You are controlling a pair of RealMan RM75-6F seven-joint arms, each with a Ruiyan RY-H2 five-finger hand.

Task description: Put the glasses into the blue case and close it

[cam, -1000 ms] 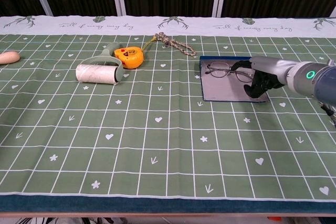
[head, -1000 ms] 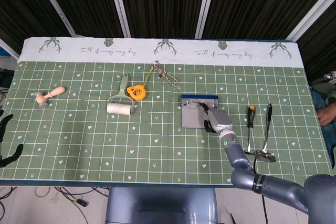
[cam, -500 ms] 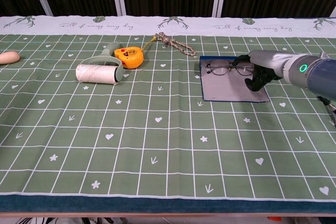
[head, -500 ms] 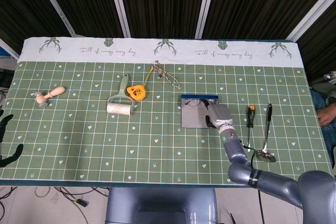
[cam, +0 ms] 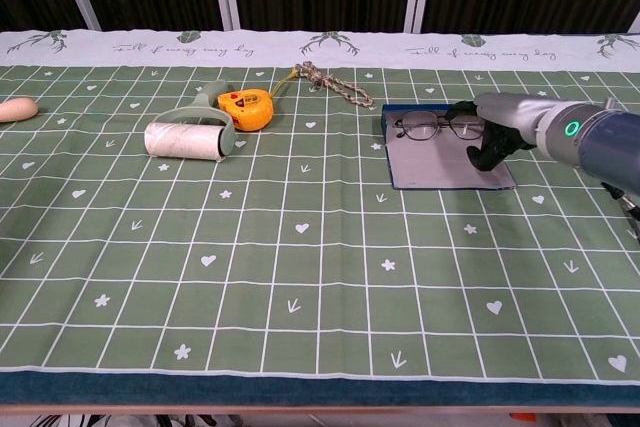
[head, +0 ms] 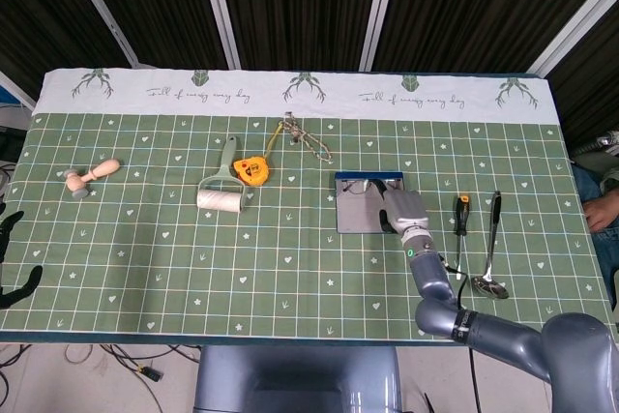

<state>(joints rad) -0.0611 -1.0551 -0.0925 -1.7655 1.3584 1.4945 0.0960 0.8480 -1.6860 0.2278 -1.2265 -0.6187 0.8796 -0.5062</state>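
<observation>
Right of centre on the worktop (cam: 300, 277), the right hand (cam: 492, 127) pinches the glasses (cam: 432, 127) over the far edge of the open blue case (cam: 440, 162).

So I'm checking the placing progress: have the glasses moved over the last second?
Yes. In the chest view the glasses, held by the right hand, have shifted toward the blue case's far edge.

The right hand (cam: 493, 133) reaches forward with fingers curled downward; the left hand (head: 12, 268) hangs at the table edge.
</observation>
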